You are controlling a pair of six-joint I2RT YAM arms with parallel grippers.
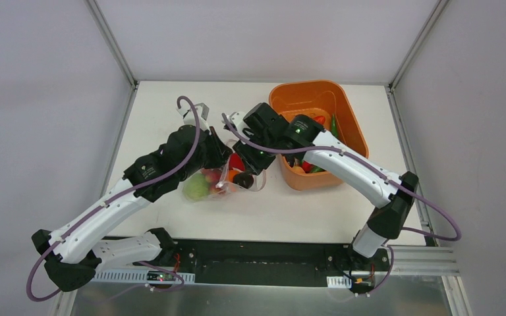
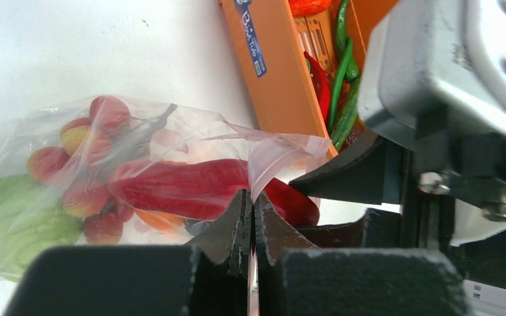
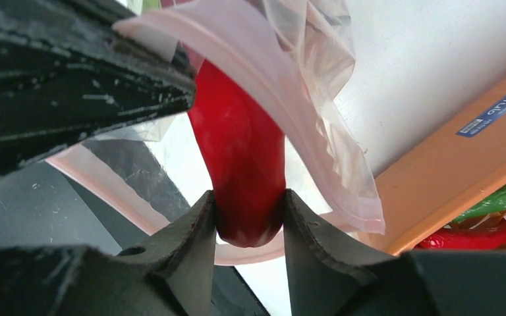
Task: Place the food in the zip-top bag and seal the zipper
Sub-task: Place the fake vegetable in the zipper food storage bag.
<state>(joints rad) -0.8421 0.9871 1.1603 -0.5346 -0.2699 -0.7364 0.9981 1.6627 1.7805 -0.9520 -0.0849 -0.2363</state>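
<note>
Right gripper clasping pepper, zipper edge around it

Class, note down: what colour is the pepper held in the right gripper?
The pepper in the right gripper is glossy red, clearest in the right wrist view.

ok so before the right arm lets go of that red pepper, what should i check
1. left pincer shut on the zip-top bag mouth edge: ok
2. right pincer clamped on the red pepper: ok
3. pepper tip past the mouth, inside the bag: ok
4. room deeper in the bag for the whole pepper: cannot tell
5. zipper sealed: not ok, mouth open
6. orange tub emptied: not ok, green peppers inside
</note>
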